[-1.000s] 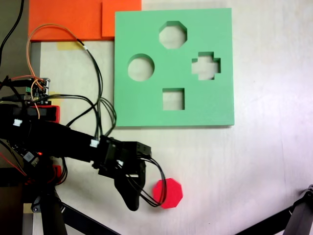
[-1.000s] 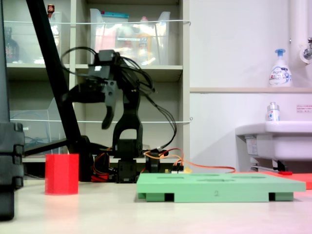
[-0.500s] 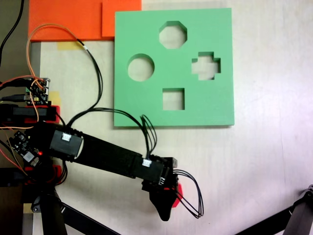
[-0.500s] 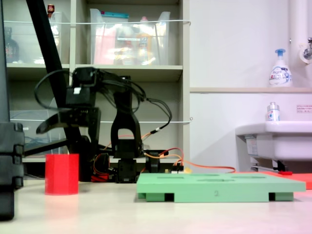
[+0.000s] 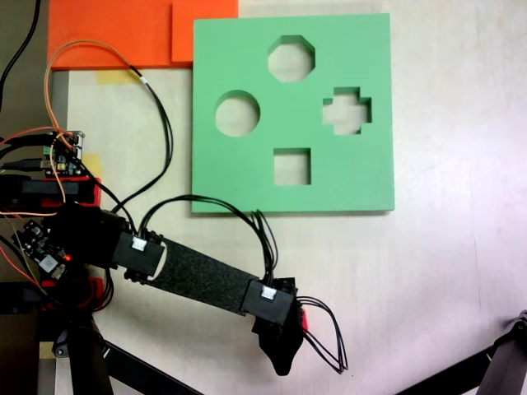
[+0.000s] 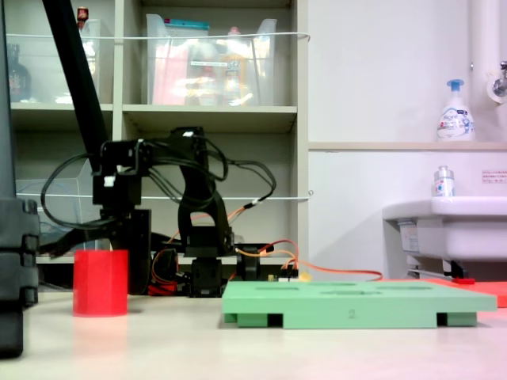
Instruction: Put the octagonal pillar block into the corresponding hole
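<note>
The octagonal pillar block (image 6: 101, 283) stands upright on the table, far to the second exterior view's left of the green board (image 6: 356, 305). From above, only a red sliver of the block (image 5: 303, 318) shows under my gripper (image 5: 284, 336). My gripper (image 6: 85, 244) hangs low right over the block's top, and one finger (image 6: 55, 247) is spread out to the left, so it looks open. The corresponding hole (image 5: 291, 58) is the eight-sided cut-out at the top of the board (image 5: 247, 181), with nothing in it.
Round (image 5: 237, 113), cross (image 5: 347, 110) and square (image 5: 291, 166) cut-outs share the board. Orange foam sheets (image 5: 107, 33) lie at the top left. Loose cables (image 5: 165, 140) trail from the arm's base (image 5: 58, 239). A black stand (image 6: 14, 269) rises at the second exterior view's left edge.
The arm has reached out over the red block and dropped down towards it. The block and the board have not moved.
</note>
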Available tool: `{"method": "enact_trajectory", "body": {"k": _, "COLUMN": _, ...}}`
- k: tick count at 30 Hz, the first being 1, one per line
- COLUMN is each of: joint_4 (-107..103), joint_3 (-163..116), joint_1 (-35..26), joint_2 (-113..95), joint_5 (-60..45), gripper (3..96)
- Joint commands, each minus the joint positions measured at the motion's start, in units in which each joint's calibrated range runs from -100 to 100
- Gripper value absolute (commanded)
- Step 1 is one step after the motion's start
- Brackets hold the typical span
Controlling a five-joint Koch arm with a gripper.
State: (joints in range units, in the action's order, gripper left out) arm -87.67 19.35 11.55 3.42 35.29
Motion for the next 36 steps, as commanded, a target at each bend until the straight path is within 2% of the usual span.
{"method": "enact_trajectory", "body": {"k": 1, "joint_4": -1.1, "joint_3": 3.5, "joint_1": 0.3, "joint_2": 0.5, "joint_5": -0.5, "gripper": 69.3}}
{"method": "enact_trajectory", "body": {"k": 3, "joint_4": -1.0, "joint_3": 3.5, "joint_1": 0.2, "joint_2": 0.9, "joint_5": -0.5, "gripper": 57.5}}
{"method": "enact_trajectory", "body": {"k": 5, "joint_4": -1.1, "joint_3": 3.5, "joint_1": 0.2, "joint_2": 1.2, "joint_5": -0.5, "gripper": 50.1}}
{"method": "enact_trajectory", "body": {"k": 15, "joint_4": -10.6, "joint_3": 3.2, "joint_1": 0.2, "joint_2": -2.2, "joint_5": 0.7, "gripper": 33.9}}
{"method": "enact_trajectory", "body": {"k": 19, "joint_4": -12.3, "joint_3": 3.4, "joint_1": 0.3, "joint_2": -7.9, "joint_5": 1.9, "gripper": 33.1}}
{"method": "enact_trajectory", "body": {"k": 21, "joint_4": -12.3, "joint_3": 3.6, "joint_1": 0.1, "joint_2": -12.1, "joint_5": 2.3, "gripper": 27.9}}
{"method": "enact_trajectory", "body": {"k": 26, "joint_4": -12.3, "joint_3": 8.5, "joint_1": -1.2, "joint_2": -21.2, "joint_5": 3.8, "gripper": 27.4}}
{"method": "enact_trajectory", "body": {"k": 32, "joint_4": -12.3, "joint_3": 7.2, "joint_1": -7.0, "joint_2": -40.3, "joint_5": 11.3, "gripper": 27.4}}
{"method": "enact_trajectory", "body": {"k": 36, "joint_4": -12.3, "joint_3": -2.7, "joint_1": -15.2, "joint_2": -54.4, "joint_5": 23.6, "gripper": 27.4}}
